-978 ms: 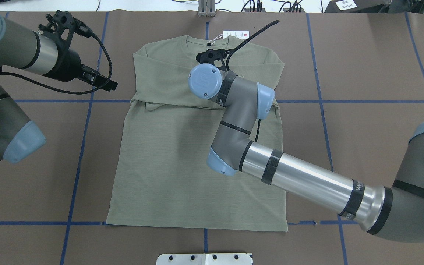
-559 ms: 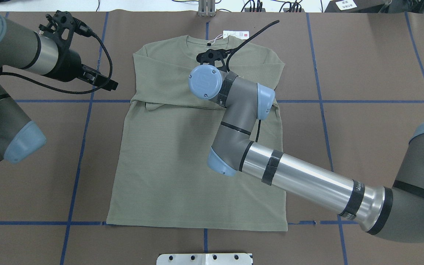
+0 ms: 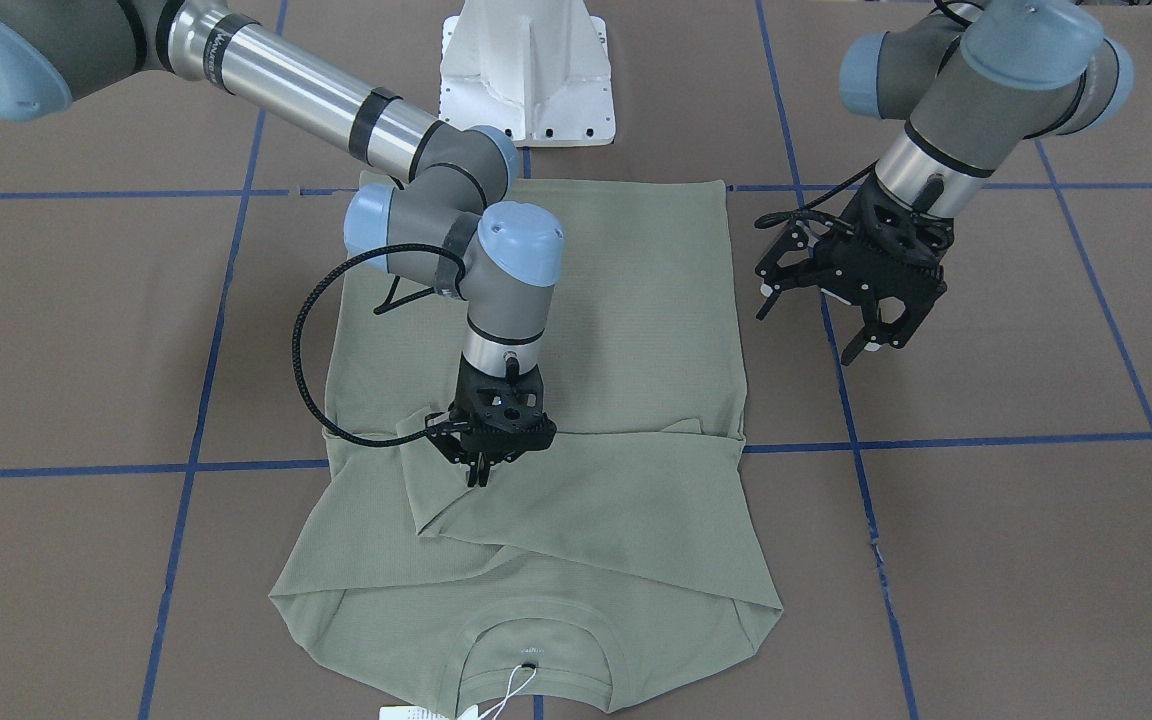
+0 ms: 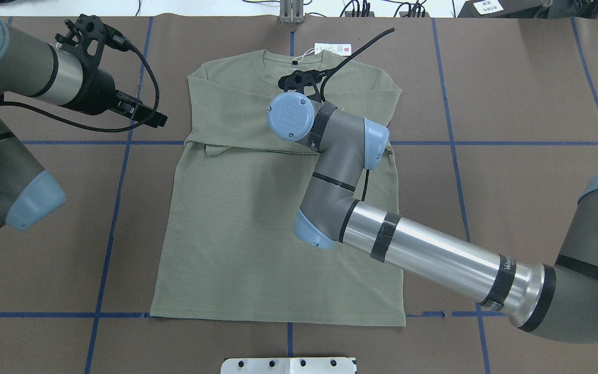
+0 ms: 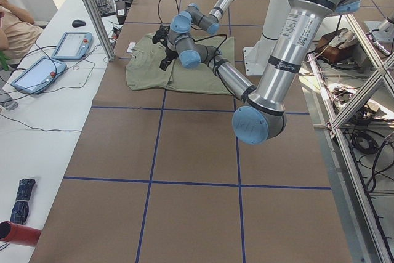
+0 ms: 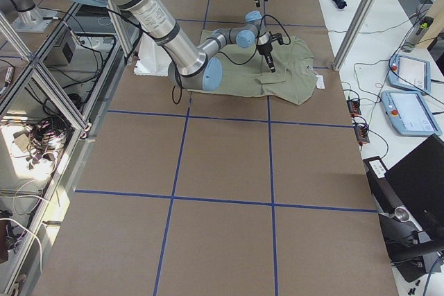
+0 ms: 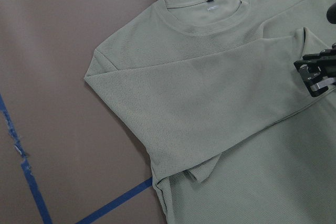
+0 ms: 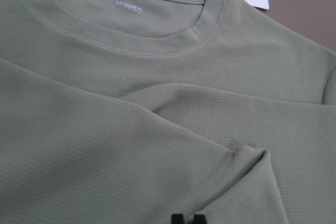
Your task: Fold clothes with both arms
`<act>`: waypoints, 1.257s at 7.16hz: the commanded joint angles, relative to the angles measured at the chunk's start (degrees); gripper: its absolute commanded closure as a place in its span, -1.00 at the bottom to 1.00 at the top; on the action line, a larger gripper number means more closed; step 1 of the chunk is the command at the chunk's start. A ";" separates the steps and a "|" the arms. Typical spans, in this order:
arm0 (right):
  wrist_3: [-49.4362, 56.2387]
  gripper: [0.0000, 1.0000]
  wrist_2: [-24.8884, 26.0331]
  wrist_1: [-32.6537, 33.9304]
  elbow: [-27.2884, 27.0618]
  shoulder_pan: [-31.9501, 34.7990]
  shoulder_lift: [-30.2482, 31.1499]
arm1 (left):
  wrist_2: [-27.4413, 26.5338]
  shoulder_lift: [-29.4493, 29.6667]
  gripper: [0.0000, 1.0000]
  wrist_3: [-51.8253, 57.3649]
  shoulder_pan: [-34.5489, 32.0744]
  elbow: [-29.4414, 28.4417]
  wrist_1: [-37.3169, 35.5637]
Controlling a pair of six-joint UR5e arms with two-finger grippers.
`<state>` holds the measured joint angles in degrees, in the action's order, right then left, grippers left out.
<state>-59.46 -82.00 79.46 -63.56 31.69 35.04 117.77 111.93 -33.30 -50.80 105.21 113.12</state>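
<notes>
On the brown, blue-taped table [image 4: 512, 78], the green long-sleeved shirt [image 4: 257, 234] lies flat with both sleeves crossed over its chest. The right gripper [image 3: 479, 468] is narrowed at a cuff, and the left gripper [image 3: 816, 320] hangs wide and empty. Body folds apparently remain.

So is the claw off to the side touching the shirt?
Apart. Overhead view shows the left gripper over bare table, a clear gap to the shirt.
</notes>
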 commanded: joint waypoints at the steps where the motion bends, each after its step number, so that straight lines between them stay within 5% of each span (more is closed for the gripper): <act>1: 1.79 1.00 0.00 1.56 -1.64 0.13 0.38 | 0.00 0.04 -1.00 -0.01 0.00 0.00 0.00; 3: 6.52 1.00 -0.17 4.99 -7.95 1.52 3.09 | 0.00 -0.04 -1.00 -0.10 0.00 0.26 0.00; 9: 22.19 1.00 -0.35 -3.67 -8.15 7.25 11.44 | -0.09 0.04 -1.00 -3.17 0.18 0.00 2.54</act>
<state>-38.99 -82.36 78.99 -71.72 38.64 44.44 117.74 111.95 -35.93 -50.67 105.64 114.41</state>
